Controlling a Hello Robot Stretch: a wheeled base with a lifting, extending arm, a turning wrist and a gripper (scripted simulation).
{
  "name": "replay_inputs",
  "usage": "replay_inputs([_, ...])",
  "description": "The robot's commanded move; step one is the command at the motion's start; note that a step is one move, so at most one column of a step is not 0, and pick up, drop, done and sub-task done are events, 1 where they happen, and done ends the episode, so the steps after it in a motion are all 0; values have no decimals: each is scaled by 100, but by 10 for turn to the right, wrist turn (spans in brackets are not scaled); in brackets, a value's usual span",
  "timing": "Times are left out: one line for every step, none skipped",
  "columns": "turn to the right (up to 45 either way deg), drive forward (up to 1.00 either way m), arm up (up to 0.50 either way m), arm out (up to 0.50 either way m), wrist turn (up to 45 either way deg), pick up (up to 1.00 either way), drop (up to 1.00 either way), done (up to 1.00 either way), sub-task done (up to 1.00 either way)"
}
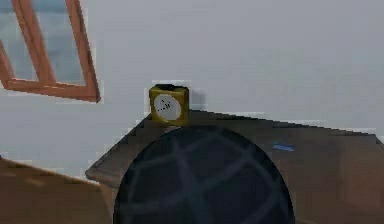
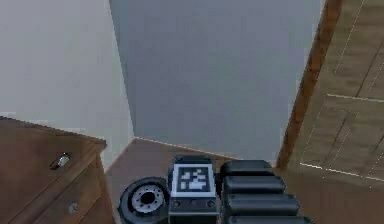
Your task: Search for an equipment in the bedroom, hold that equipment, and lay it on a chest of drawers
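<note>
**Basketball ahead of you, held in the claw**

In the forward view, start at 10 o'clock with the wood-framed window (image 1: 45, 45). Moving right, a small yellow clock (image 1: 168, 104) stands at 12 o'clock on the back edge of the chest of drawers (image 1: 330, 170). Just below it, at 6 o'clock, is your target: a dark basketball (image 1: 205, 180) with curved seams. Its outline covers the near edge of the wooden top, as the claw holds it closer to you. A small blue item (image 1: 283, 148) lies on the wood at 3 o'clock.

In the arm side view, a wooden drawer front (image 2: 40, 180) with a knob (image 2: 62, 160) sits at 8 o'clock. It is probably the same chest. The wrist joint shows at 6 o'clock as a round dark body, just left of the white marker square (image 2: 193, 180) and the arm (image 2: 255, 195). A panelled door (image 2: 350, 100) stands at 3 o'clock.

The fingers' spacing cannot be read, but the claw holds the ball.

The relation that matters: the ball lies toward your front, beyond the arm side view's 9 o'clock edge, and the arm reaches sideways. Expect to move the ball to the chest of drawers next.
</note>
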Motion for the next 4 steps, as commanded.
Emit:
replay_inputs([450, 0, 0, 0, 0, 0, 0, 0, 0])
replay_inputs([450, 0, 0, 0, 0, 0, 0, 0, 0])
replay_inputs([420, 0, 0, 0, 0, 0, 0, 0, 0])
replay_inputs([-450, 0, 0, 0, 0, 0, 0, 0, 0])
